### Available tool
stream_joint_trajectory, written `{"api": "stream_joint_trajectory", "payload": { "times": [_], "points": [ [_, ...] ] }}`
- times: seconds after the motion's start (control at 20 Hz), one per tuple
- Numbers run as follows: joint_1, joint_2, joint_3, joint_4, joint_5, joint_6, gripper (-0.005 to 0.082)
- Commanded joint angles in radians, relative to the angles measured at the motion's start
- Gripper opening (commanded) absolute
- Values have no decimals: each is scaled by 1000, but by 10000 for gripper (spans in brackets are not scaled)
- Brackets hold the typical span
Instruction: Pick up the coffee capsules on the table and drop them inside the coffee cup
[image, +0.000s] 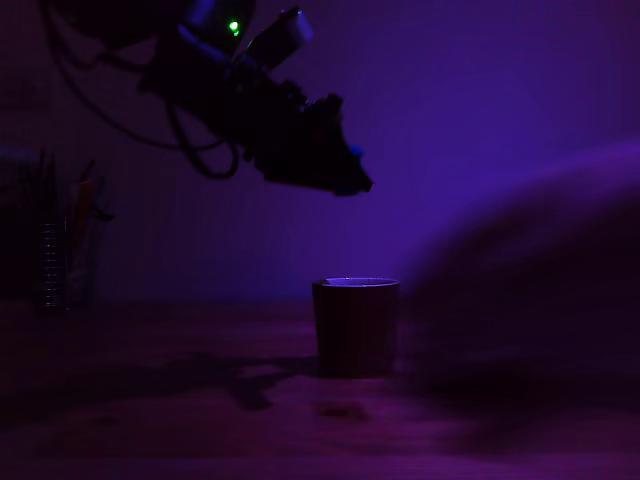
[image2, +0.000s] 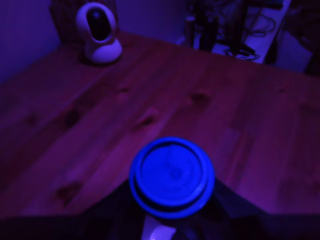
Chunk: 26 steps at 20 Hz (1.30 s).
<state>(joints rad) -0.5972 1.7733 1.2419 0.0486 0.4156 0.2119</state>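
Wrist view shows our gripper (image2: 172, 220) pinching a blue-topped capsule (image2: 172, 176) above the table (image2: 100, 125); the cup (image: 355, 325) stands below.

Light: you have a dim room, all washed in violet-blue.
Wall (image: 500, 100): bare, plain, behind the table.
Table (image2: 235, 115): wood planks, knots and grain showing, tinted purple-red.
Far corner: white rounded camera gadget (image2: 98, 33) with a dark face stands on the table.
Other far edge: dark clutter and cables (image2: 235, 30), too dim to name.
Exterior view's left: holder of upright sticks (image: 70, 240), barely seen.
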Motion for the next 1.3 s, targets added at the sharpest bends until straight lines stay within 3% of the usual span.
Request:
{"api": "stream_joint_trajectory", "payload": {
  "times": [0.0,0.4,0.55,0.85,1.25],
  "points": [
    [13,34,17,-1,2,-4,145],
    [64,39,17,-4,2,-5,145],
    [76,39,17,-38,27,-33,145],
    [71,39,17,-71,75,-42,145],
    [37,88,17,-124,77,-58,145]
  ]
}}
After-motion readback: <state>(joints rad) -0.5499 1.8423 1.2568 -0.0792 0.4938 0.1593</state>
